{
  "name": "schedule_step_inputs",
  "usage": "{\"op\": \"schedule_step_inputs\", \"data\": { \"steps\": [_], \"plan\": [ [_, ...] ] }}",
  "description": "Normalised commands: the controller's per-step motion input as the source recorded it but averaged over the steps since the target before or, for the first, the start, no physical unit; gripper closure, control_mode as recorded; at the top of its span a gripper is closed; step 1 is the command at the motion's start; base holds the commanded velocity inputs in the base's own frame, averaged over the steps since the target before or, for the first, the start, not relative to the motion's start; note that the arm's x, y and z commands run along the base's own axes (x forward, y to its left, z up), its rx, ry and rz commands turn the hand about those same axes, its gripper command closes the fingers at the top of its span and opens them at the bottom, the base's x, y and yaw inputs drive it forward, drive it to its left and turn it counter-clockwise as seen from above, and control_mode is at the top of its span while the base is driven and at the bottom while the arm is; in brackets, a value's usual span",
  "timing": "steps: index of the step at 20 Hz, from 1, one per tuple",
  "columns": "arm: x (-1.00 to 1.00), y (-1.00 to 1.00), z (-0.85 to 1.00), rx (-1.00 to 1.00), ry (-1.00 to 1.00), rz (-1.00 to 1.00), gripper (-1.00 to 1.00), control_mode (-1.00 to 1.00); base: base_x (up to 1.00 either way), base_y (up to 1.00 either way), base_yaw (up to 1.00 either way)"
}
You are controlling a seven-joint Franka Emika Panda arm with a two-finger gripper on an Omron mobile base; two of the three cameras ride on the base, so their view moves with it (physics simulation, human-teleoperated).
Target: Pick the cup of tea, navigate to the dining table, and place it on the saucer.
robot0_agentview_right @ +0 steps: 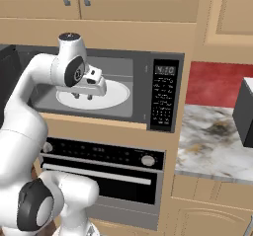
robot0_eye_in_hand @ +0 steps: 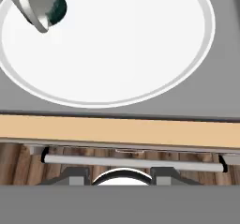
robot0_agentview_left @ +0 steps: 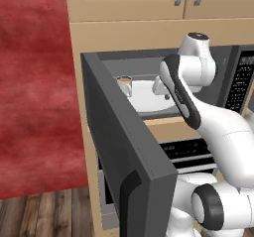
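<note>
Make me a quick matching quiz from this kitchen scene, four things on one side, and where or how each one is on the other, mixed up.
Things:
1. cup of tea
2. microwave door
3. hand
4. oven

Places or states:
A. swung wide open
B. below the microwave, door closed
C. on the left part of the white turntable plate
D. inside the microwave, above the plate, apart from the cup

Pairs: 1-C, 2-A, 3-D, 4-B
</note>
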Motion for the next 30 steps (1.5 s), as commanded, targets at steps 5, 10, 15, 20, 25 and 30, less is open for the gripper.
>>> {"op": "schedule_step_inputs", "data": {
  "steps": [5,10,15,20,25,30],
  "plan": [
    [-0.53,0.15,-0.04,0.0,-0.19,0.02,-1.0,-1.0,0.0,0.0,0.0],
    [-0.8,0.49,0.0,-0.02,-0.57,0.17,-1.0,-1.0,0.0,0.0,0.0],
    [-0.16,0.41,0.0,-0.01,-0.35,0.11,-1.0,-1.0,0.0,0.0,0.0],
    [0.48,-0.08,0.0,0.0,0.06,0.02,-1.0,-1.0,0.0,0.0,0.0],
    [0.28,-0.01,0.0,0.0,0.0,0.0,-1.0,-1.0,0.0,0.0,0.0],
    [0.37,0.01,0.0,0.0,0.0,-0.02,-1.0,-1.0,0.0,0.0,0.0]
  ]
}}
